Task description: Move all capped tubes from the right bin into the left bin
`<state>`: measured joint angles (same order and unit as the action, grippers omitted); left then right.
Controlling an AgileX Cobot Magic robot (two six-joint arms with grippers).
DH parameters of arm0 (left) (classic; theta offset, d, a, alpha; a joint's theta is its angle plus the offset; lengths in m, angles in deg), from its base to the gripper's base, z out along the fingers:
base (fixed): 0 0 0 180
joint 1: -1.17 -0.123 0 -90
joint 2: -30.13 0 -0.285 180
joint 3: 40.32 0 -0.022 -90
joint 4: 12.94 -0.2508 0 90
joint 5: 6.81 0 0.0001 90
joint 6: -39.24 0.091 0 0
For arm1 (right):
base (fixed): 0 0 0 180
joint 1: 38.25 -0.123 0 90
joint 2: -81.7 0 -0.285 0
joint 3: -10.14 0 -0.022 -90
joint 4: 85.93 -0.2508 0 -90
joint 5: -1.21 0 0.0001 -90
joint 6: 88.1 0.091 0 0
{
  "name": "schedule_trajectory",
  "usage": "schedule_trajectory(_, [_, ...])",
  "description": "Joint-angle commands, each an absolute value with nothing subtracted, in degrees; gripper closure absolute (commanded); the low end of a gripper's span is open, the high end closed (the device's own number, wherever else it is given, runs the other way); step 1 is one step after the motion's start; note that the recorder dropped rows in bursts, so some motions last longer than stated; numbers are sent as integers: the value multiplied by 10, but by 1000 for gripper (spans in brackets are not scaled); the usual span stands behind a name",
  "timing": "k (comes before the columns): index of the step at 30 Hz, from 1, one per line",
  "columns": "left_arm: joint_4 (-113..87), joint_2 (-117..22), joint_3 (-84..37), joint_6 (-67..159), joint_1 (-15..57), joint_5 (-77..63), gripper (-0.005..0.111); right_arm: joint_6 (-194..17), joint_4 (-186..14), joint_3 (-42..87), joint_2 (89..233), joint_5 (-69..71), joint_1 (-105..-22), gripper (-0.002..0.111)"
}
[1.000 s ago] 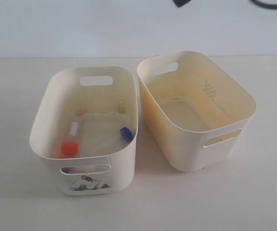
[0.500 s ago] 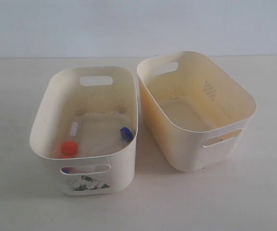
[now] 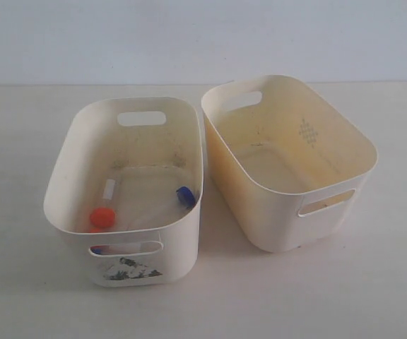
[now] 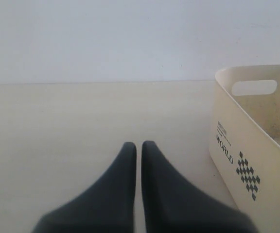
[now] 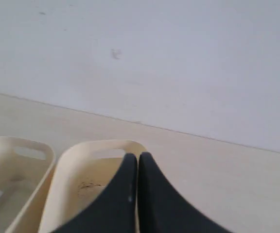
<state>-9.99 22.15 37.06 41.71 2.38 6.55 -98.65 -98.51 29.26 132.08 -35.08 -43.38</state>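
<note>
Two plastic bins sit side by side in the middle of the pale table (image 3: 373, 282). Their rims come really close at the far end, though I can't tell if they actually touch.

The left bin (image 3: 73, 166) is the whiter one, with the torn dark sticker (image 3: 129, 270) under its near handle slot. That's where every capped tube I can make out is lying. The orange-capped tube (image 3: 102, 217) is on the floor by the bin's near-left corner, with its clear body pointing toward the far wall. The blue-capped tube (image 3: 184, 195) has its cap right up against the bin's right wall and its body angled back toward the near wall. There's a bit of colour showing through the near slot too, but it's too small to say what it is.

The right bin (image 3: 288, 233) is the yellower one, with the dotted diamond pattern (image 3: 307, 131) on its inner right wall.

The left gripper (image 4: 139, 145) has its black fingers pressed together with nothing between them. It's low over bare table, with the left bin's outer side and its WORLD print (image 4: 225, 144) just beside it.

The right gripper (image 5: 138, 156) is pinched closed too, also on nothing. Its tips are high up, well clear of the right bin.
</note>
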Motion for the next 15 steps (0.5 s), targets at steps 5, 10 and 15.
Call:
schedule_trajectory(5, [-100, 223, 369, 412, 23, 65, 102, -994, -988, 657, 1079, -149, -370, 109])
schedule_trajectory(10, [-100, 223, 369, 412, 23, 65, 102, -994, -988, 849, 982, 6, -370, 109])
schedule_trajectory(15, [-100, 223, 369, 412, 23, 65, 102, -1020, -979, 874, 896, -118, -371, 109])
